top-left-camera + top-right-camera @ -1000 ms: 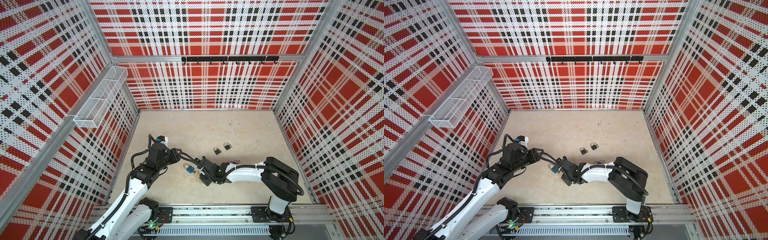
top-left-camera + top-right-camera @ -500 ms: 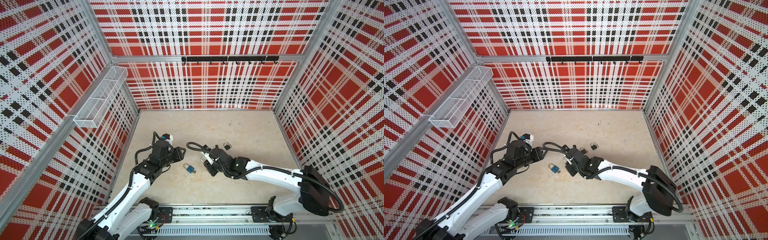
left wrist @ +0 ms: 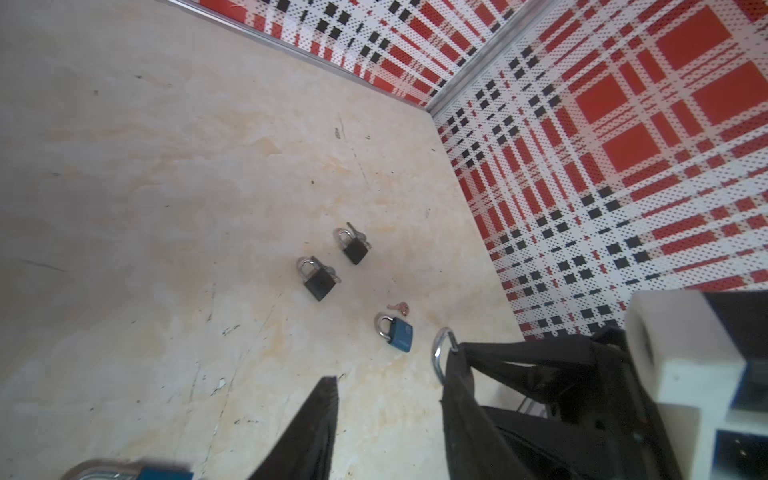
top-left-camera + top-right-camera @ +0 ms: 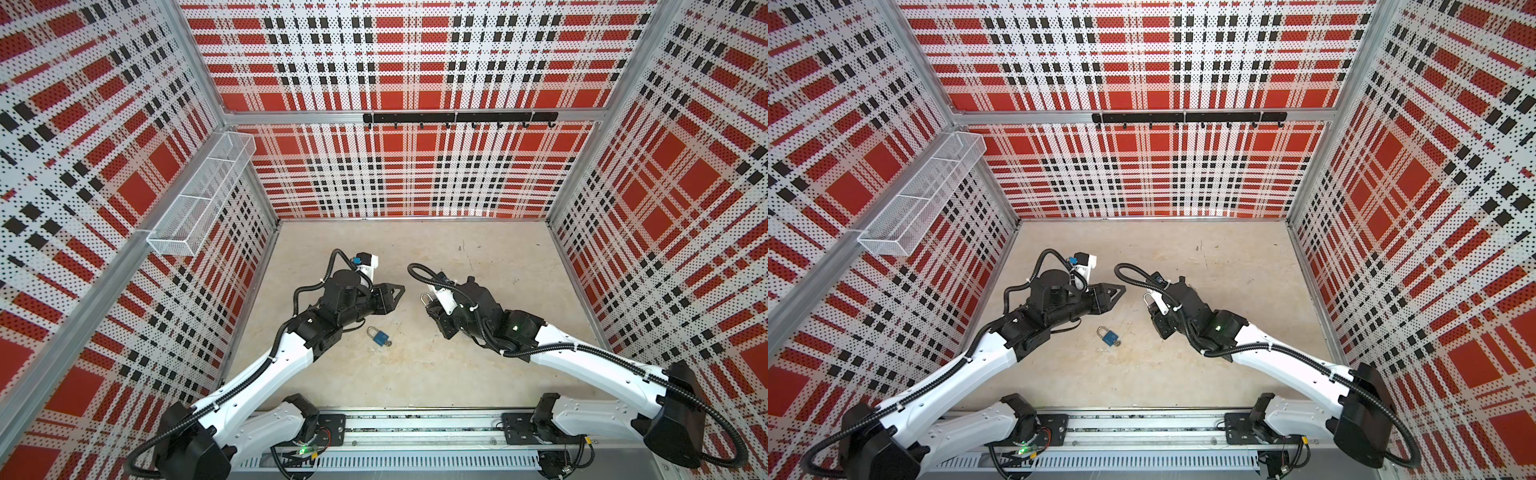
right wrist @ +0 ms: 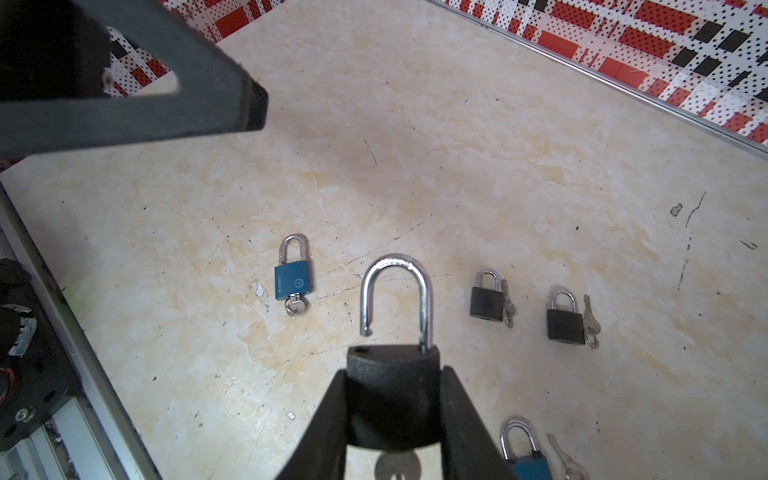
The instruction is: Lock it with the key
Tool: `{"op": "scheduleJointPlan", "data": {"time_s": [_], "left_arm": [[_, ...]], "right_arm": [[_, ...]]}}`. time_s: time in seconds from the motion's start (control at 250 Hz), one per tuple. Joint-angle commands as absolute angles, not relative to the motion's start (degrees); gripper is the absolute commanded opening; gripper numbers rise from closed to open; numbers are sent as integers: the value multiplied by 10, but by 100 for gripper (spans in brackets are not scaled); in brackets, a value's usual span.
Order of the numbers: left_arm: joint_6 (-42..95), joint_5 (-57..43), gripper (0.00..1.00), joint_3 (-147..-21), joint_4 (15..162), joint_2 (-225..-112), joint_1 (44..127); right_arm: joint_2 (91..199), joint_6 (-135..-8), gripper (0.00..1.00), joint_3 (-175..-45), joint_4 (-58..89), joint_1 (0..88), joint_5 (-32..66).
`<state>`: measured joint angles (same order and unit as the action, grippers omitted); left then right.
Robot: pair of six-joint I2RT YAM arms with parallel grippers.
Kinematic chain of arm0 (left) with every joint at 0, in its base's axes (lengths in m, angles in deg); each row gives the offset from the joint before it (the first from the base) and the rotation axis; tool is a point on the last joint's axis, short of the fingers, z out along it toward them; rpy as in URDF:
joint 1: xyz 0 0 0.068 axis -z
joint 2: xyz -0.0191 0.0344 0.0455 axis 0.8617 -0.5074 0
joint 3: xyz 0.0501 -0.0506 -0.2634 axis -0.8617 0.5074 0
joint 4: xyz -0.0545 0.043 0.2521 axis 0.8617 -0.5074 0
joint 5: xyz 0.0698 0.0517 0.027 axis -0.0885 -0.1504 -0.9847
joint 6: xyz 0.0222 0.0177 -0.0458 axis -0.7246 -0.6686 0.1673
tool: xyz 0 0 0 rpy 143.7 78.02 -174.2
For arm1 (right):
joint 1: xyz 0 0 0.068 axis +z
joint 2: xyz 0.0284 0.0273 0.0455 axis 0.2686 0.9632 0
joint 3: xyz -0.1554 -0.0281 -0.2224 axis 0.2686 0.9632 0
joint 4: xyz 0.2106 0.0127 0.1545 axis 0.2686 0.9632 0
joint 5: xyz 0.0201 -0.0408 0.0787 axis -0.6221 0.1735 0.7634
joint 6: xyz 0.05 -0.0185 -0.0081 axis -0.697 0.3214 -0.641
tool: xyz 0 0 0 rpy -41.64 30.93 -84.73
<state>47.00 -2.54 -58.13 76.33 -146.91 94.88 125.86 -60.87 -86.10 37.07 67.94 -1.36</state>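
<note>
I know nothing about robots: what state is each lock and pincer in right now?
held black padlock: shackle open.
right pincer: shut on the held black padlock.
left pincer: open, empty.
keyed blue padlock: lying flat, shackle toward the back left, inserted key in its base.
floor black padlocks: shackles shut, loose keys beside them.
other blue padlock: shackle shut, spare key beside it.

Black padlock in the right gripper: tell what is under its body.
At the base of the black padlock, held by the right gripper, a silver key head shows. The body covers blade and keyhole, so whether it is inserted cannot be seen.
</note>
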Motion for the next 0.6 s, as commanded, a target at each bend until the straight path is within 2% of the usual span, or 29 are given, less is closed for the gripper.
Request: {"op": "scheduleJointPlan", "data": {"time_s": [0.0, 0.596], "left_arm": [[476, 1, 44, -604, 808, -1491, 963], [485, 22, 39, -619, 865, -1576, 1005]], "right_arm": [[1241, -598, 12, -856, 355, 677, -8], [1238, -601, 12, -861, 350, 677, 3]]}}
